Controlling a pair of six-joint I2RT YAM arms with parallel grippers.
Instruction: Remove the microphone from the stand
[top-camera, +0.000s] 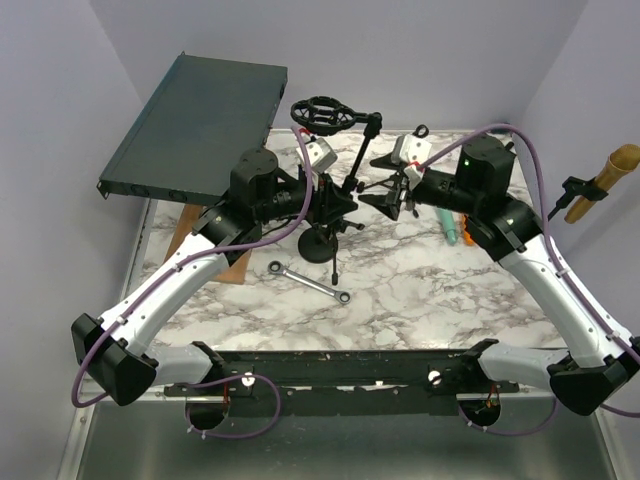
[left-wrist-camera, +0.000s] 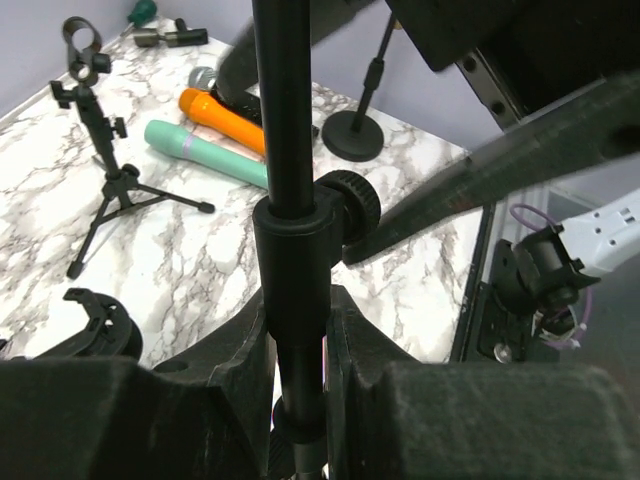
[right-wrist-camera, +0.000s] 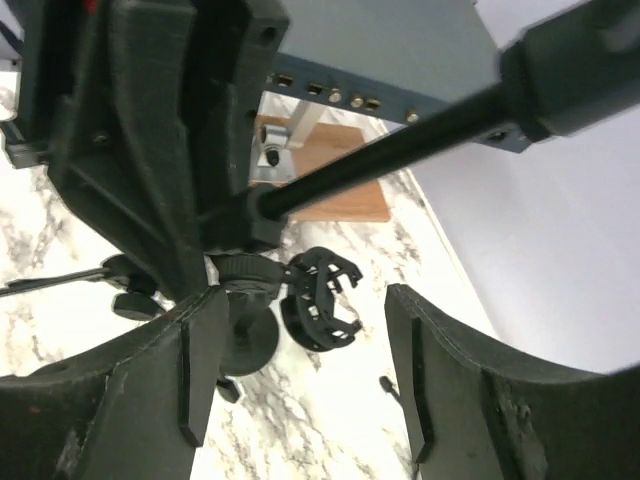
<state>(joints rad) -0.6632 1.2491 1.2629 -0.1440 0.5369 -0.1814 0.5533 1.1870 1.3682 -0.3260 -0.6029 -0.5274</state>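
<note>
Black stand pole (left-wrist-camera: 296, 240) within left tool (left-wrist-camera: 300, 345)

The left arm (top-camera: 190, 275) and right arm (top-camera: 545, 270) both reach forward and lean inward, wrists close together. The left gripper (left-wrist-camera: 298, 330) is clamped on the stand (left-wrist-camera: 285, 130). The right gripper (right-wrist-camera: 308, 310) has its jaws spread wide apart.
</note>
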